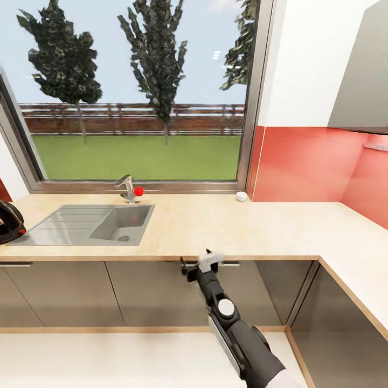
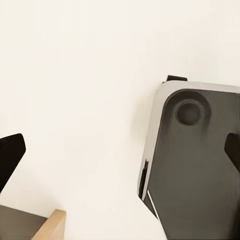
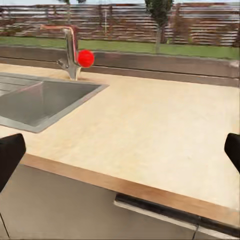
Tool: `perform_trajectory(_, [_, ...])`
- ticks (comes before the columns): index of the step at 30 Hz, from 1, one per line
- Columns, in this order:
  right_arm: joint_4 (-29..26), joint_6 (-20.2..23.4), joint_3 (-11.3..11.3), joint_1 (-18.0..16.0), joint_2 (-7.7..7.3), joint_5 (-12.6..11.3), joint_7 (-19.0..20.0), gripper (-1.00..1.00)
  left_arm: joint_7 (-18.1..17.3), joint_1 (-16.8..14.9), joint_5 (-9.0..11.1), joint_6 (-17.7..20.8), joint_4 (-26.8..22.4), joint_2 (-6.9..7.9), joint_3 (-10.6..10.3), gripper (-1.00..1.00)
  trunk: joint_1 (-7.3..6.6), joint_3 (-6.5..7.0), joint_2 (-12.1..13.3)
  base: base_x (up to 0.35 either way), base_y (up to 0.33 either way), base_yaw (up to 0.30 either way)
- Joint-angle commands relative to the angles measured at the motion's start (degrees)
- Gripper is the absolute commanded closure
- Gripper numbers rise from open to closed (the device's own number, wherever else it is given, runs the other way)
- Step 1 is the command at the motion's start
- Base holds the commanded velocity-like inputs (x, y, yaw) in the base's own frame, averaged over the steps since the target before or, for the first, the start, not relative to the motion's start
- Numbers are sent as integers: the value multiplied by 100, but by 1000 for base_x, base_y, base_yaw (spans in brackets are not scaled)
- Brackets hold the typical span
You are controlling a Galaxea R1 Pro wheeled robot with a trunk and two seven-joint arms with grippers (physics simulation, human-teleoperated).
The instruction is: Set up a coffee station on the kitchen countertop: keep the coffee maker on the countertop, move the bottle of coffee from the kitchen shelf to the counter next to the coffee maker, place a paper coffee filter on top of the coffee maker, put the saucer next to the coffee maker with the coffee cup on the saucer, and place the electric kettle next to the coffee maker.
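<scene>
Countertop: the kitchen countertop (image 1: 226, 226) is speckled tan wood-look, smooth, turning a corner at far right.
Sink: a brushed steel sink (image 1: 89, 223) is set into it at left, with a metal tap (image 1: 127, 187) bearing a red knob.
Kettle: the electric kettle (image 1: 9, 221), rounded glossy black, sits at the far left edge.
Cup: the coffee cup (image 1: 241, 196), tiny and white, stands by the window sill.
My right gripper (image 1: 209, 262): jaws spread wide, holding nothing, near the counter's front edge.
My left gripper (image 2: 120, 155): fingers wide apart, empty, over pale floor.

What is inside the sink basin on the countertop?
The sink basin holds nothing visible except a small drain at its bottom. Its near inner wall is hidden from the head view, so that strip cannot be checked.
</scene>
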Motion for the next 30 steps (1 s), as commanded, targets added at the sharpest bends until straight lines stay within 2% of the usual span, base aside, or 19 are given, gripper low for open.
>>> perform_trajectory(1, [-133, 152, -28, -222, 0, -4, -324, -100, 13, 1, -60, -4, -7, 0, 36, -100, 4, -12, -11, 0, 0, 0])
perform_trajectory(3, [-223, 485, -145, -603, 0, -11, -623, -100, 11, 5, -61, 5, -3, 3, 31, -100, 4, -12, -11, 0, 0, 0])
perform_trajectory(4, [-240, 717, -291, -914, 0, -14, -732, -100, 9, 12, -65, 9, -1, 4, 28, -100, 4, -12, -11, 0, 0, 0])
perform_trajectory(6, [-222, 902, -496, -1243, 0, -20, -788, -100, 6, 24, -67, 6, 7, 4, 25, -100, 4, -12, -11, 0, 0, 0])
perform_trajectory(9, [97, 1219, -972, -2019, 0, -66, -831, -100, 5, 24, -68, -2, 34, 6, 19, -100, 4, -12, -11, 0, 0, 0])
perform_trajectory(13, [1342, 1468, -1370, -3263, -3, -92, -837, -100, 4, 20, -69, -5, 45, 5, 17, -100, 4, -12, -11, 0, 0, 0])
perform_trajectory(14, [1541, 1480, -1398, -3416, -6, -95, -837, -100, 4, 20, -69, -5, 47, 5, 17, -100, 4, -12, -11, 0, 0, 0])
perform_trajectory(16, [2296, 1506, -1472, -3986, -19, -100, -837, -100, 4, 18, -69, -2, 59, 5, 17, -100, 4, -12, -11, 0, 0, 0])
perform_trajectory(18, [2769, 1513, -1497, -4351, -25, -116, -837, -100, 1, 14, -69, 1, 68, 1, 17, -100, 4, -12, -11, 0, 0, 0])
perform_trajectory(20, [3392, 1524, -1516, -4907, -38, -215, -837, -100, -8, 12, -69, 3, 77, -4, 12, -100, 4, -12, -11, 0, 0, 0])
perform_trajectory(23, [3697, 1527, -1532, -5321, -96, -349, -837, -100, -13, 11, -67, 19, 141, 2, 16, -100, 4, -12, -11, 75, 0, 0])
perform_trajectory(27, [4088, 1517, -1538, -5443, -154, -396, -822, -100, -7, 12, -68, 87, 213, 4, 14, -100, 4, -12, -11, 276, 0, 0])
perform_trajectory(28, [4258, 1511, -1531, -5454, -202, -405, -792, -100, -6, 11, -68, 237, 296, 8, 11, -100, 4, -12, -11, 328, 0, 0])
perform_trajectory(29, [4383, 1515, -1517, -5460, -303, -404, -556, -100, -5, 11, -92, 594, 370, 62, 9, -100, 4, -12, -11, 336, 0, 0])
perform_trajectory(30, [4394, 1516, -1518, -5461, -313, -404, -512, -100, -5, 11, -101, 633, 375, 83, 9, -100, 4, -12, -11, 336, 0, 0])
